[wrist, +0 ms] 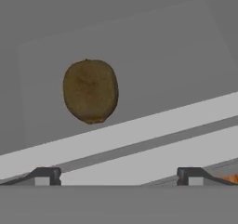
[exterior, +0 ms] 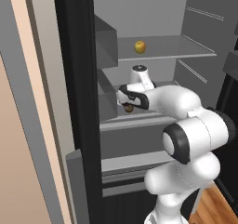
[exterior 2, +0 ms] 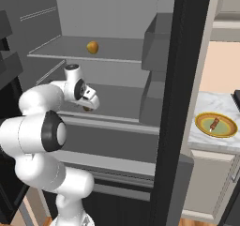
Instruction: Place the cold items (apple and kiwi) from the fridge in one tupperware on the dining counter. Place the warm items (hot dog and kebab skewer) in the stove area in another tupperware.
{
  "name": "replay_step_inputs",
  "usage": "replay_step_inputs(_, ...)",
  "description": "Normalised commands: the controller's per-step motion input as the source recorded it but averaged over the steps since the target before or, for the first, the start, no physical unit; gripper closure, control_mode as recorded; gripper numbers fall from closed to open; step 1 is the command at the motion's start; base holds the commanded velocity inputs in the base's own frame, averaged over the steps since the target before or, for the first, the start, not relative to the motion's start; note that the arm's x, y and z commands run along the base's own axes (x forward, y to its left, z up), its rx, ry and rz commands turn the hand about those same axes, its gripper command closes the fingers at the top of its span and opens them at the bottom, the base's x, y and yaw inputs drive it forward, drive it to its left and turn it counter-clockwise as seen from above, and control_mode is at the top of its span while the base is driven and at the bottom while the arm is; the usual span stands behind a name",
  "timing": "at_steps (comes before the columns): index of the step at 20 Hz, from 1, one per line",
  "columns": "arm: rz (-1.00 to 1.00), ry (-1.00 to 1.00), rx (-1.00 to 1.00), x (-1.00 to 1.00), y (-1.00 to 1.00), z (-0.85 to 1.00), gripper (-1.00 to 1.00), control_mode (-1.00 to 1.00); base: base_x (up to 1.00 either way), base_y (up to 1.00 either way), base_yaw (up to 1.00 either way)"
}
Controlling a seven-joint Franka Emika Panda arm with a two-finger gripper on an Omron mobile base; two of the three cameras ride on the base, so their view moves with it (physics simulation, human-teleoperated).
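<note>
Two fruits in fridge (exterior: 195,28) | apple (exterior: 140,46) upper shelf | kiwi (wrist: 90,91) below | hand (wrist: 118,175) spread wide, empty

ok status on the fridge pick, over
jaws open, empty. brown fuzzy kiwi on middle fridge shelf, just ahead. yellow apple one shelf up. nothing blocking.

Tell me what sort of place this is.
A simulated home kitchen, seen at an open fridge: grey shelves hold an apple and a kiwi, and beside the fridge a marble counter carries a yellow plate with a skewer.
</note>
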Motion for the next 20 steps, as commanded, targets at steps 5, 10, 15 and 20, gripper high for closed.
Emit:
replay_step_inputs(5,-0.01,0.03,0.0,0.31,0.0,-0.11,-1.0,-1.0,0.0,0.0,0.0)
replay_step_inputs(10,-0.01,0.05,0.0,0.28,0.03,-0.18,-1.0,-1.0,0.0,0.0,0.0)
replay_step_inputs(15,-0.01,0.03,0.0,0.25,0.08,-0.18,-1.0,-1.0,0.0,0.0,0.0)
replay_step_inputs(20,-0.01,0.02,0.0,0.25,0.03,-0.16,-1.0,-1.0,0.0,0.0,0.0)
